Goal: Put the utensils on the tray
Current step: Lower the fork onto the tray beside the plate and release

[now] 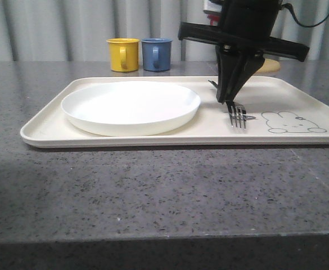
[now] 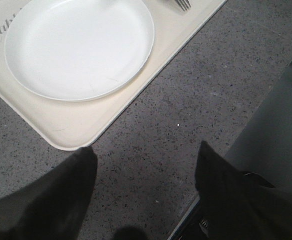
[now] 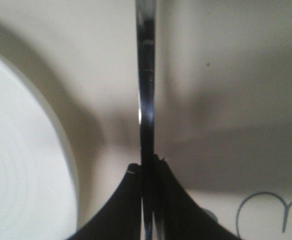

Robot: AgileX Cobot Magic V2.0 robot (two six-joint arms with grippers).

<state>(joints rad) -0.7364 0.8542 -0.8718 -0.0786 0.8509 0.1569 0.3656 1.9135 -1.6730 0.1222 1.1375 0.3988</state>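
The cream tray (image 1: 46, 132) lies across the table with a line-drawn rabbit at its right end. A silver fork (image 1: 238, 115) is held low over the tray just right of the white plate, its tines toward the front. My right gripper (image 1: 229, 101) is shut on the fork's handle (image 3: 146, 100), standing straight down over it. The tray's corner (image 2: 71, 135) and the fork's tines (image 2: 181, 4) also appear in the left wrist view. My left gripper (image 2: 145, 155) hangs open over bare table beside that corner, nothing between its fingers.
A round white plate (image 1: 130, 107) fills the tray's left half. A yellow mug (image 1: 123, 54) and a blue mug (image 1: 156, 54) stand behind the tray. Speckled grey tabletop (image 1: 153, 191) stretches in front of the tray.
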